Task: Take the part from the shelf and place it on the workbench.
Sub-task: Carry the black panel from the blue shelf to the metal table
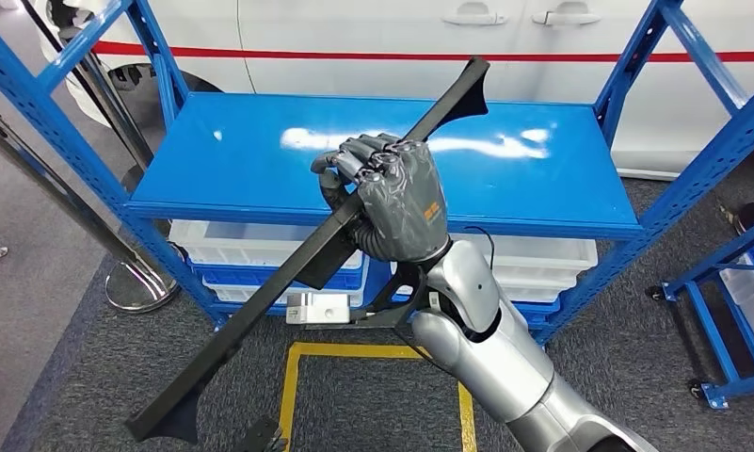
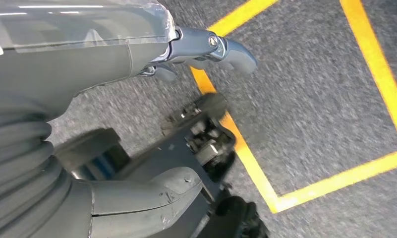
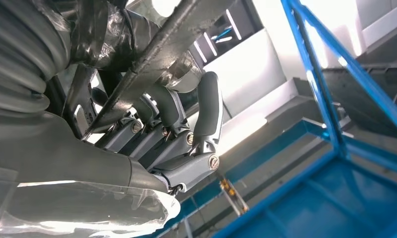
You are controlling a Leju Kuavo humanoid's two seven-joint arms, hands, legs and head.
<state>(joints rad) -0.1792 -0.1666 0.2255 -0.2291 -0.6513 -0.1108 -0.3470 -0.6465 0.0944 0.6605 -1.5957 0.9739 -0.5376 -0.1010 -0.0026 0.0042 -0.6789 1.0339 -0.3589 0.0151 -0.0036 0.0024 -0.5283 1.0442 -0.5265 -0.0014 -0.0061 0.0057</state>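
The part (image 1: 260,315) is a long black bar with flared ends, lying slantwise in the air in front of the blue shelf (image 1: 241,160). My right hand (image 1: 396,198) grips it near its middle, fingers wrapped over the bar, above the shelf's front edge. The right wrist view shows the bar (image 3: 156,54) crossing the curled fingers (image 3: 206,109) of that hand (image 3: 171,134). The bar's upper end reaches over the shelf board and its lower end hangs high above the floor on the left. My left hand (image 2: 112,64) hangs over the carpet, fingers apart, holding nothing.
White bins (image 1: 533,259) sit on the lower shelf level. A white car (image 1: 401,38) stands behind the rack. Yellow tape (image 1: 354,351) marks a square on the grey carpet. A metal post base (image 1: 137,282) is at the left and a blue cart (image 1: 730,282) at the right.
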